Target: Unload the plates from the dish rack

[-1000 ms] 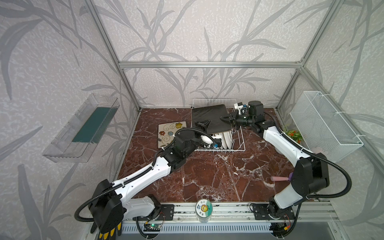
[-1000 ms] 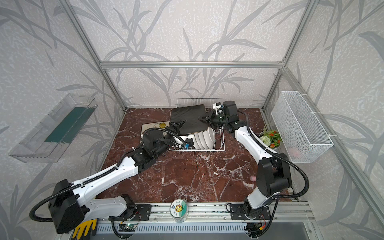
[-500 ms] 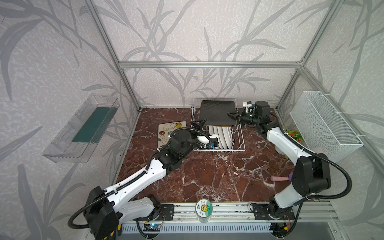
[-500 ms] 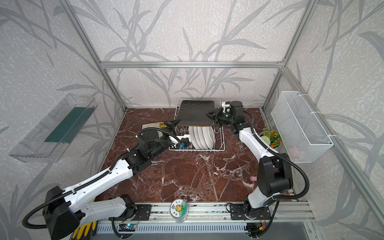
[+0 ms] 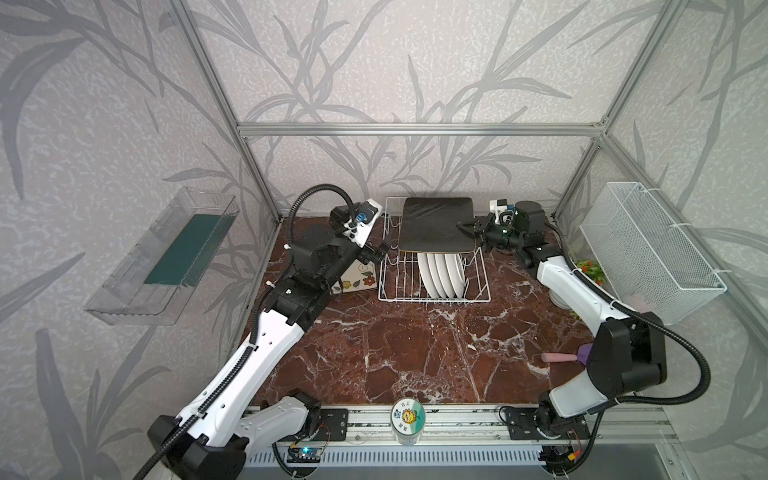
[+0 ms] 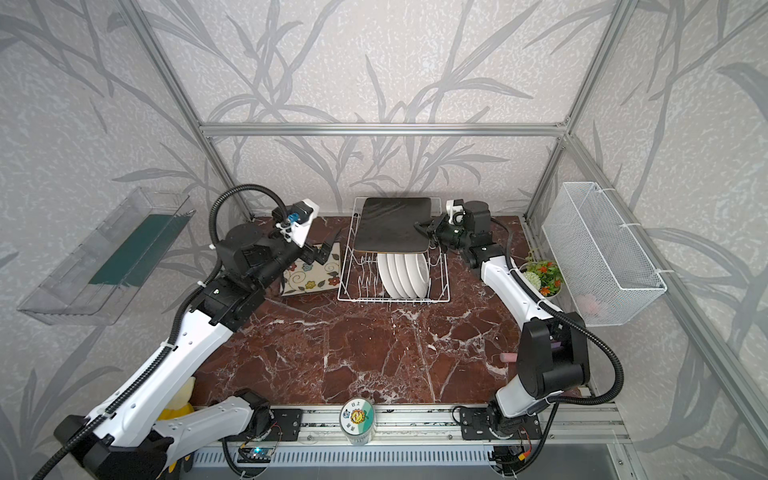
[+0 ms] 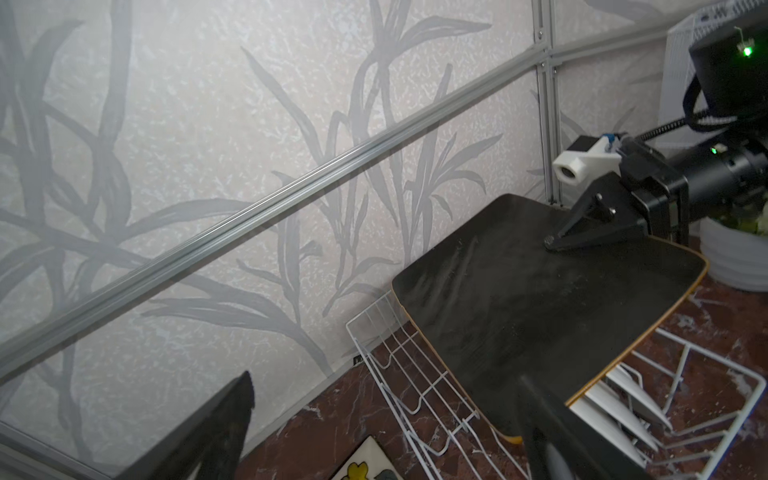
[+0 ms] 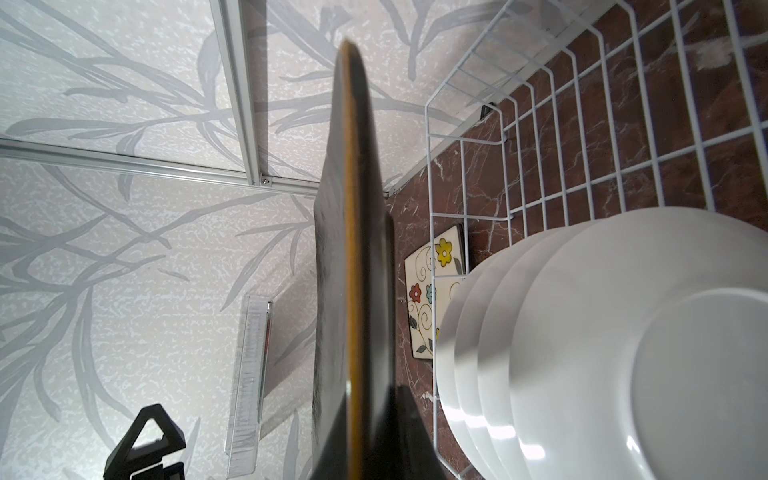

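The white wire dish rack (image 5: 390, 286) stands at the back of the table with several round white plates (image 5: 442, 270) upright in its slots. Above it hangs a rounded-square plate (image 5: 436, 226), black back up and nearly level. My right gripper (image 5: 467, 227) is shut on its right edge; in the right wrist view the plate (image 8: 353, 249) shows edge-on between the jaws. My left gripper (image 5: 376, 253) stands open and empty just left of the rack. Under it, a flowered square plate (image 6: 309, 276) lies face up on the table.
A white mesh basket (image 5: 648, 249) hangs on the right wall and a clear tray (image 5: 166, 257) on the left wall. A potted plant (image 5: 592, 270) sits by the right arm, a pink object (image 5: 559, 357) near its base, a jar (image 5: 406, 419) on the front rail.
My right gripper has moved the black-backed plate a little to the right above the rack and kept it nearly level. My left gripper has opened wider and drawn back to the left of the rack.
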